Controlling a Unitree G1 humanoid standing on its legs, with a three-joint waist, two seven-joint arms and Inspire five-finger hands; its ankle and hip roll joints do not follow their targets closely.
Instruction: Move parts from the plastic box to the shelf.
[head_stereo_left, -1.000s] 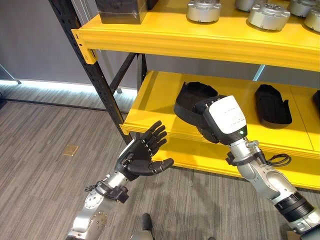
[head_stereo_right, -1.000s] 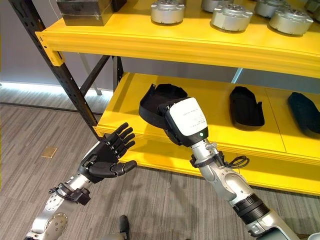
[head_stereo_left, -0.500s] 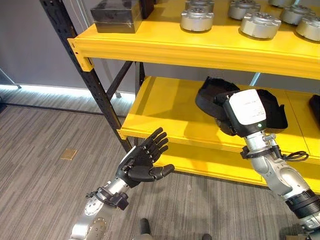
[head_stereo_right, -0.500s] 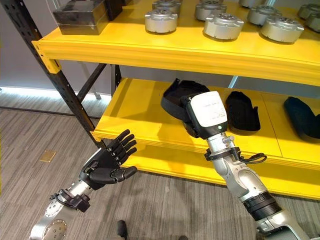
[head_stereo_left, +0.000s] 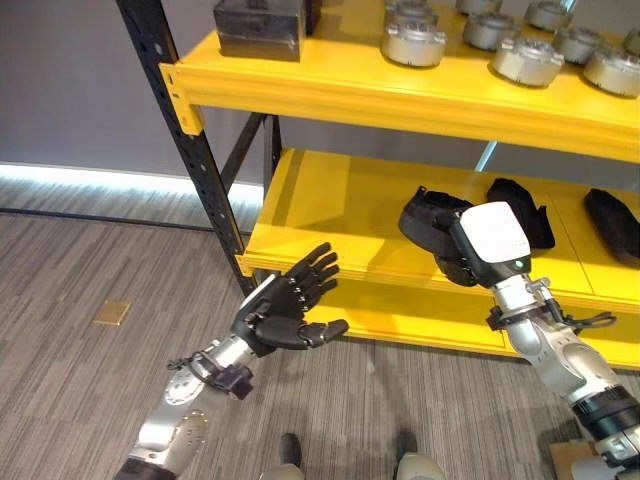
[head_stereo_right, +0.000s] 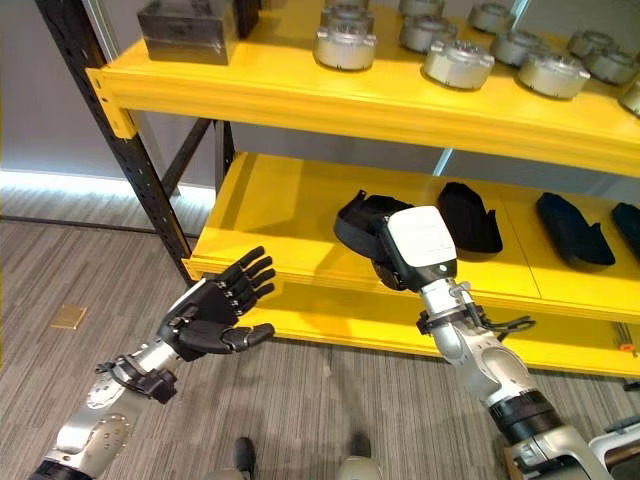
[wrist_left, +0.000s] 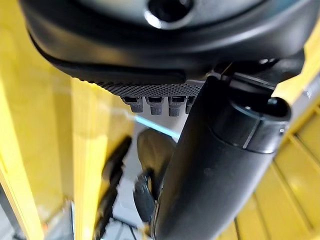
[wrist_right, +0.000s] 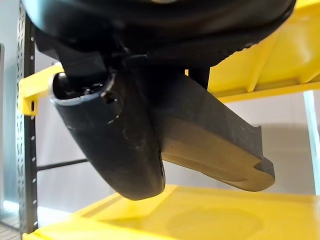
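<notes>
While the right hand (head_stereo_right: 395, 262) reaches over the front of the yellow steel lower shelf (head_stereo_right: 290, 210), it carries a black moulded shell-shaped part (head_stereo_right: 362, 222), with its thumb curled round the part's edge as seen in the right wrist view. The part is held above the shelf board rather than resting on it; that view shows clear space between its underside and the yellow surface. It sits on the far, shelf-ward side of the hand, its long axis appearing to run roughly from the shelf's front edge toward the back, in line with the matching black moulded parts (head_stereo_right: 469, 216) already lying just to the right. The coming move looks to turn on lowering the part onto the bare board on the left of that row. The left hand (head_stereo_right: 215, 310) hovers in front of and a little above the shelf's front lip, well apart from the part, fingers spread and empty. Round silver metal parts (head_stereo_right: 345, 46) occupy the upper shelf.
</notes>
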